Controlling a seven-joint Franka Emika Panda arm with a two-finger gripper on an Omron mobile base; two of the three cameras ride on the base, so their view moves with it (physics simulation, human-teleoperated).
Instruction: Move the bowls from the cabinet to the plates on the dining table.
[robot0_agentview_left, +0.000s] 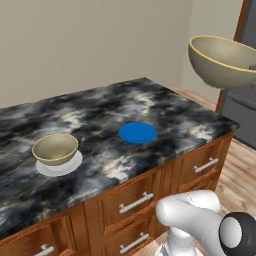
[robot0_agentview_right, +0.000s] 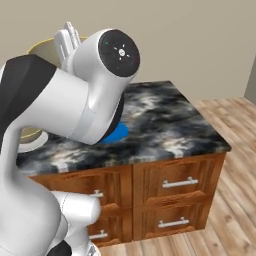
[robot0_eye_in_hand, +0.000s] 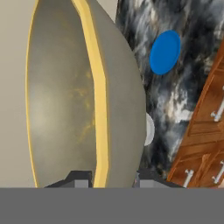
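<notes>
From where I stand, one bowl (robot0_agentview_left: 55, 148) already sits on the pale plate (robot0_agentview_left: 59, 165), near the left end of the dark marbled tabletop (robot0_agentview_left: 165, 112) and not far from its front edge. The blue plate (robot0_agentview_left: 137, 132) lies bare near the middle of the tabletop, well apart from the pale plate, with nothing on it.

The second bowl (robot0_agentview_left: 220, 60) hangs in the air off the right end of the tabletop, above the far right corner and higher than the stone surface, tipped a little so its tan inside faces up and toward me. In the hand view this held bowl (robot0_eye_in_hand: 83, 96) stands on edge right before the camera, its yellow rim running top to bottom, and the gripper (robot0_eye_in_hand: 107, 177) has its two dark fingertips one on each side of the bowl's wall at the rim, clamped on it. Past the bowl, that view catches the blue plate (robot0_eye_in_hand: 165, 52) on the stone and a sliver of the pale plate (robot0_eye_in_hand: 149, 129) at the bowl's edge.

The wooden drawers (robot0_agentview_left: 135, 202) with silver handles run below the front edge of the tabletop.
</notes>
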